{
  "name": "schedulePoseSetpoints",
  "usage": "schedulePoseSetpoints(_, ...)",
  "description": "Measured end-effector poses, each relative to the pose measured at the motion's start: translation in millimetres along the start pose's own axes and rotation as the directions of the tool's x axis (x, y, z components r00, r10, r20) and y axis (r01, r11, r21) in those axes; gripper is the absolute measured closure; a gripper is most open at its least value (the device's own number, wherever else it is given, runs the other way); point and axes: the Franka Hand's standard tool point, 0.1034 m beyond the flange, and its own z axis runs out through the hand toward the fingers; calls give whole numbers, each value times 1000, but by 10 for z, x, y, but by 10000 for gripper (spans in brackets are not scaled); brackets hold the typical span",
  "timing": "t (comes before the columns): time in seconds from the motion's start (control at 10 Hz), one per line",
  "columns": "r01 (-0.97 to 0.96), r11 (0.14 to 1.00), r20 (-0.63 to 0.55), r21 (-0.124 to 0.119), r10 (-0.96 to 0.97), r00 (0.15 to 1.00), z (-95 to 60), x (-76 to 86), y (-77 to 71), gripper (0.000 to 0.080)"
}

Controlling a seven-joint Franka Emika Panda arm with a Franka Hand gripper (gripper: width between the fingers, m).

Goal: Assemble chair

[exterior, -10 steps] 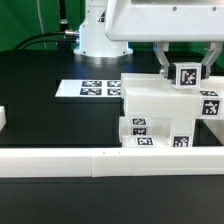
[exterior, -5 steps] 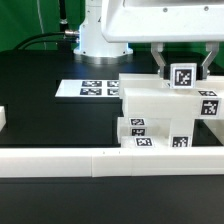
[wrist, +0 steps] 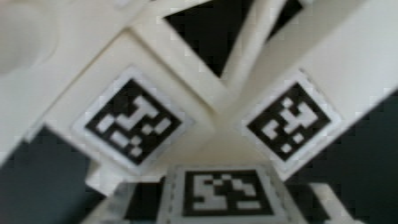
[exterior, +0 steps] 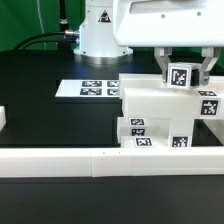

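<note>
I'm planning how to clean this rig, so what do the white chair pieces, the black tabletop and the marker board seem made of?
Chair pieces, including the short post: probably hard plastic, matte white, chunky with crisp edges.
Tabletop: black and dull, no glare; cloth or matte laminate, cannot tell which.
Marker board: thin flat white sheet with printed tags; paper or thin plastic, unclear.

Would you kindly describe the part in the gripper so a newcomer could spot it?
Find the white chair assembly on the exterior view's right. On its top, clamped in the gripper, stands the short post; it alone rises above the top slab.
</note>
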Motion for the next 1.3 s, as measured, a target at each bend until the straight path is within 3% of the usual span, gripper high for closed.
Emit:
schedulePoseSetpoints(0.3, -324, 945, 27, 36, 324, 946, 5, 1, 1, 526)
schedulePoseSetpoints(0.6, -544, 838, 74, 48, 540, 838, 6, 41, 19, 526)
schedulePoseSetpoints(1.0, -570, 821, 74, 45, 566, 821, 6, 40, 17, 483)
schedulePoseSetpoints(1.1, -546, 836, 75, 54, 542, 837, -26, 44, -7, 291)
schedulePoseSetpoints(1.2, -560, 826, 81, 67, 555, 828, -59, 34, -45, 195)
schedulePoseSetpoints(1.3, -509, 858, 75, 69, 504, 860, -47, 35, -37, 195)
